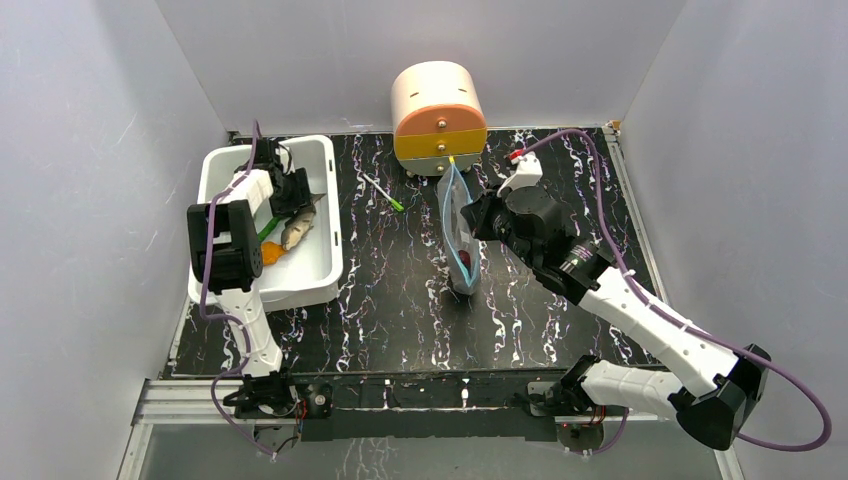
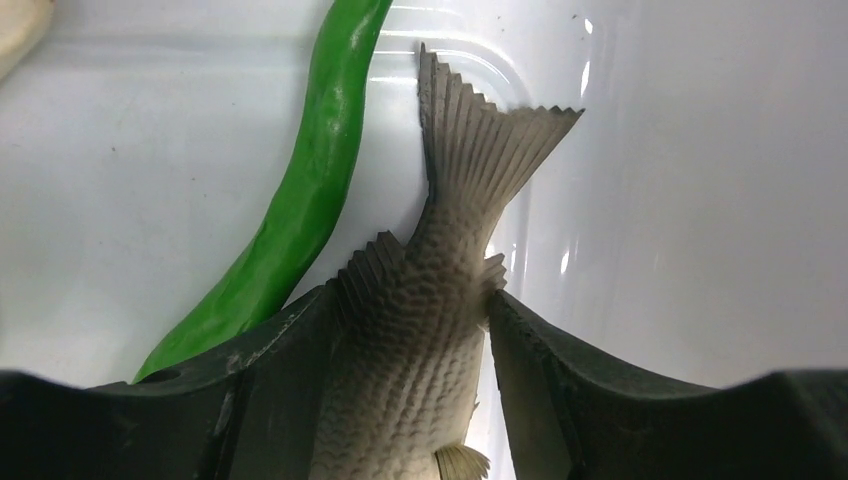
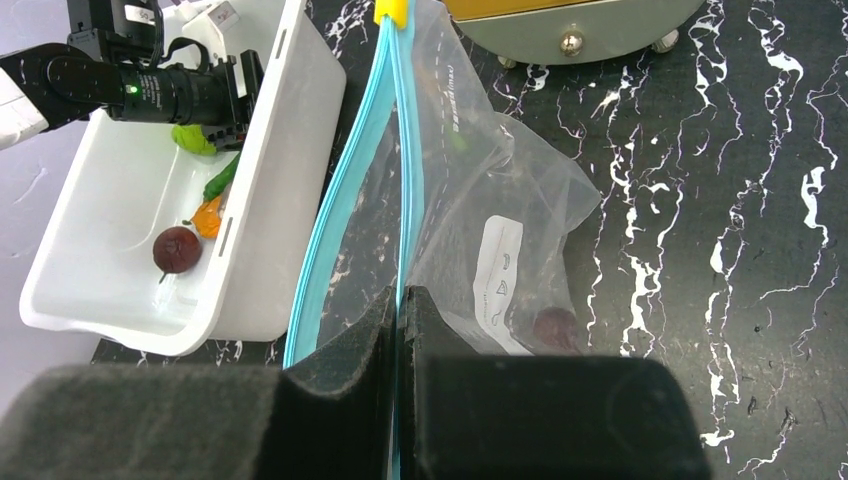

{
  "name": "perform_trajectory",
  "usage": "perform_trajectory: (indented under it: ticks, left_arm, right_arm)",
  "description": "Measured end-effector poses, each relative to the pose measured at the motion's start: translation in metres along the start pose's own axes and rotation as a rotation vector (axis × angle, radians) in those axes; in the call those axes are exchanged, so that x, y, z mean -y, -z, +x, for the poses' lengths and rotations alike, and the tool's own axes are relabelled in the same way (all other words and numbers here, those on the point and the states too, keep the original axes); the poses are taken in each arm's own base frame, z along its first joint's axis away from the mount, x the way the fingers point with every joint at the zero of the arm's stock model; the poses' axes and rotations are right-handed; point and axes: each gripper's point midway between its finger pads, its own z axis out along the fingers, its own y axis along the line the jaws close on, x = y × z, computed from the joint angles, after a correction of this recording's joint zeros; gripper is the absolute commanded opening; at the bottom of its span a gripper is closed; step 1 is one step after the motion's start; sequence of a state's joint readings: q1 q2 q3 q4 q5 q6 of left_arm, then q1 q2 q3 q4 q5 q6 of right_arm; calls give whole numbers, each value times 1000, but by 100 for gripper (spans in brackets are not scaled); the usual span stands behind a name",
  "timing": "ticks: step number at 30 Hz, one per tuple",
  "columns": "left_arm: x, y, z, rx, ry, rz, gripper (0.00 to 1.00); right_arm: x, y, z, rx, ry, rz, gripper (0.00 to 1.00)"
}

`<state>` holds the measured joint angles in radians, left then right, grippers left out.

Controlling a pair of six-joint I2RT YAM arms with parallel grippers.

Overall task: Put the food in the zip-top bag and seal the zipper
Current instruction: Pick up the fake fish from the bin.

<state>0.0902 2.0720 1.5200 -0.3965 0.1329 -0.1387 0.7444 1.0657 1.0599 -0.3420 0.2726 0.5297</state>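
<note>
I'm picking up food: my left gripper [image 2: 415,297] is partly open around the fish [image 2: 440,220] in the white tub [image 2: 700,200], beside the green pepper [image 2: 310,180]. The fish's long axis runs out between my fingers, tail pointing away from my wrist. My right gripper [image 3: 398,300] pinches the zipper [image 3: 345,190], holding the zip-top bag [image 3: 500,170] upright with its mouth parted. Next, I judge, the fish needs lifting and feeding lengthwise into that narrow mouth.
</note>
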Motion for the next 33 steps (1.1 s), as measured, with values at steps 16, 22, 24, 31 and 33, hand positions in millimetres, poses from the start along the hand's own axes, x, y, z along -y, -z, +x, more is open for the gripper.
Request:
perform_trajectory:
  ticks: [16, 22, 24, 31, 33]
  left_arm:
    - [9, -5, 2, -6, -25, 15, 61]
    - [13, -5, 4, -12, -43, 6, 39]
    - [12, -5, 6, -19, -53, -10, 29]
    - [19, 4, 8, -49, -59, -24, 0]
    - [20, 6, 10, -58, -51, -21, 0]
  right_arm:
    - [-2, -2, 3, -13, -11, -7, 0]
    - [-2, -2, 4, -14, -11, -9, 0]
    - [-3, -2, 4, -14, -11, -11, 0]
    - [-3, 1, 0, -4, -15, -14, 0]
    - [-4, 3, -2, 3, -19, -18, 0]
